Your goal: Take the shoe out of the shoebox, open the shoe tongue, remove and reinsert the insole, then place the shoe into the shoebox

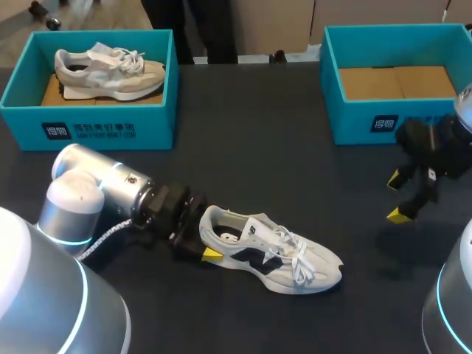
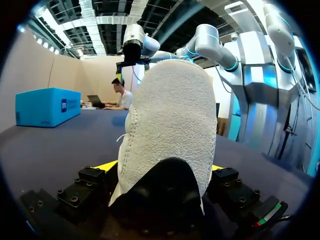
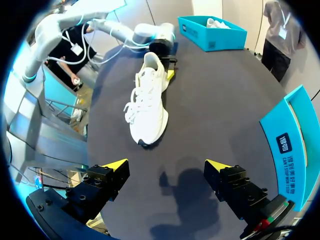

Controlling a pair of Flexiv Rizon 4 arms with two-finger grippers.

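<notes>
Gripping the shoe (image 1: 269, 254) at the heel: left gripper (image 1: 205, 242) is clamped on it. The left wrist view shows the heel (image 2: 170, 125) filling the gap, with a yellow finger (image 2: 107, 166) against each side. The shoe is white with black side panels and sits on its sole on the table (image 1: 258, 169), front centre, outside both boxes. Its heel faces my left arm and its toe points toward the right side.

Right gripper (image 1: 396, 197) hangs above the table at the right, in front of the right box (image 1: 369, 122) and well apart from the shoe. Its jaws are spread wide with nothing between them. In the right wrist view the fingers (image 3: 116, 165) frame bare tabletop, and the shoe (image 3: 147, 105) lies ahead, toe toward the camera.

Right box is at back right, only its cardboard floor showing. Left box (image 1: 88, 122) is at back left and holds a second shoe (image 1: 110, 70), grey-beige, lying along it.
</notes>
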